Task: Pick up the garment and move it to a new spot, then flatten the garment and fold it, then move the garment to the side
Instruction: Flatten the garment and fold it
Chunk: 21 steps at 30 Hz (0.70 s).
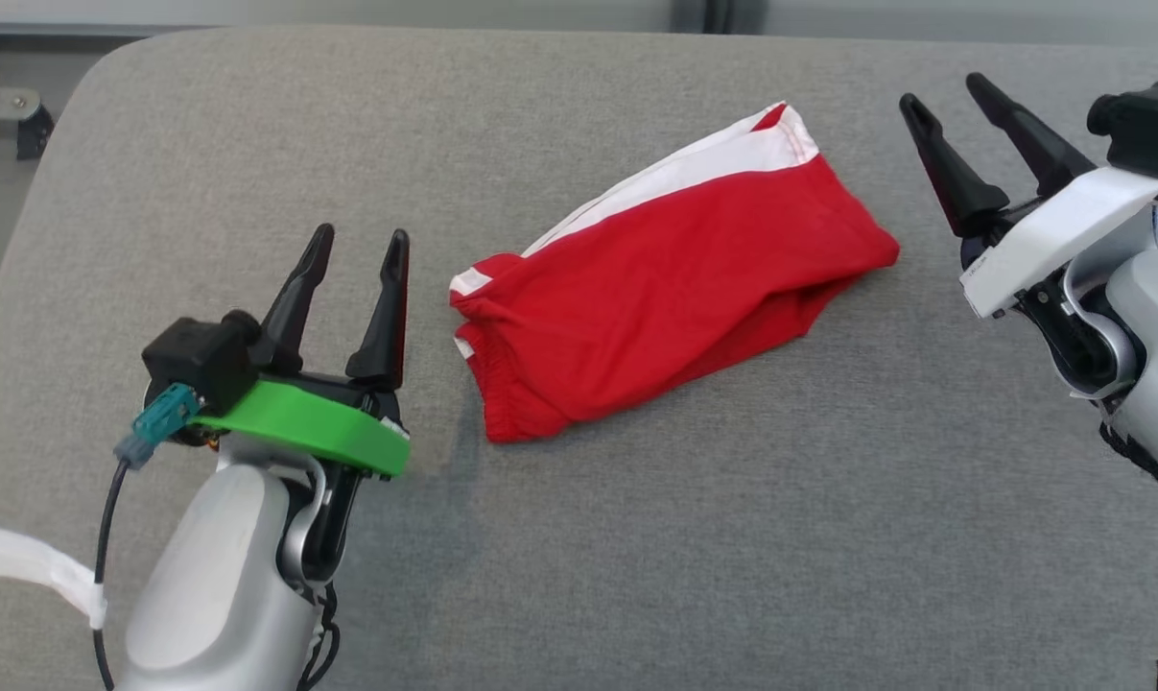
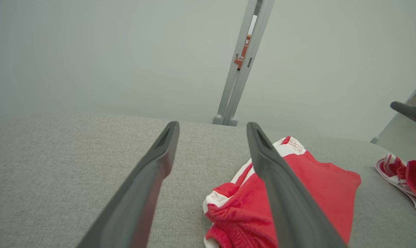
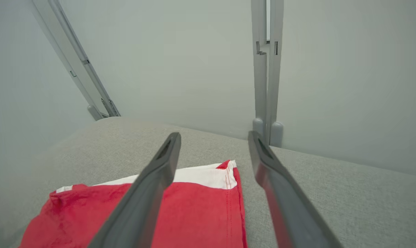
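One red garment (image 1: 665, 278) with a white band lies bunched mid-cushion (image 1: 732, 537), between two grippers. The left gripper (image 1: 363, 233) sits just beside its gathered end, fingers apart. The right gripper (image 1: 943, 91) hangs near the opposite end, also spread. Bare grey fabric separates each from the garment. The left wrist view shows one more cloth (image 2: 406, 177) — red-and-white striped — farther off, and one grey post (image 2: 240, 69) behind the cushion.

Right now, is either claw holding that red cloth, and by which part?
Nothing is held. The left gripper and right gripper both stand open, apart from the red garment, which lies loose on the grey surface between them.
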### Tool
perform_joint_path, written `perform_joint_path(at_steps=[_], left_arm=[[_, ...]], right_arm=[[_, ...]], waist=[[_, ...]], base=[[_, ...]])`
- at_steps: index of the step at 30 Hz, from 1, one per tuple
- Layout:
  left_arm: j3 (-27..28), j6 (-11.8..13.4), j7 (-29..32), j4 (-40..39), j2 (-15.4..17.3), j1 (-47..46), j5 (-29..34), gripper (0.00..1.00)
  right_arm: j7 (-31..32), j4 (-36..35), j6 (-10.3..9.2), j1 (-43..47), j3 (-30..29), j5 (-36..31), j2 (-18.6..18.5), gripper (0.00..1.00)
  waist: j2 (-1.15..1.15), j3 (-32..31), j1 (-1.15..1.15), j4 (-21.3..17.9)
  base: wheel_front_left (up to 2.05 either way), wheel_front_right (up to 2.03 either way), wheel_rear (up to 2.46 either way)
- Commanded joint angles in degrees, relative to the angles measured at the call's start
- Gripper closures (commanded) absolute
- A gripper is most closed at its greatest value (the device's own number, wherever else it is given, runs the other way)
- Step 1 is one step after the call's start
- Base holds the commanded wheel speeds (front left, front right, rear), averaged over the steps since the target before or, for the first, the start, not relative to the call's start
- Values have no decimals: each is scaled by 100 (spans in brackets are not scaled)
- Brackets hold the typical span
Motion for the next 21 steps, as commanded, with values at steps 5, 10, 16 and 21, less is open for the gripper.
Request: perform_joint_path(at_steps=[5, 10, 16, 21], left_arm=[[511, 2, 0, -406, -183, 613, 575, 0], [701, -1, 0, -572, -339, 989, 929, 0], [900, -2, 0, -759, -479, 1436, 1350, 0], [1036, -3, -1, -845, -612, 1651, 1429, 0]], right_arm=[[-34, -732, -2, 1405, -1941, -1009, 742, 0], [-36, -1351, -2, 2631, -3010, -1960, 1479, 0], [-37, -1780, -1, 3449, -3520, -2568, 2109, 0], [-37, -1884, -1, 3668, -3620, -2793, 2292, 0]], waist=[[0, -379, 0, -556], [0, -455, 0, -738], [0, -517, 0, -855], [0, -513, 0, -854]], base=[[0, 0, 0], [0, 0, 0], [0, 0, 0], [0, 0, 0]])
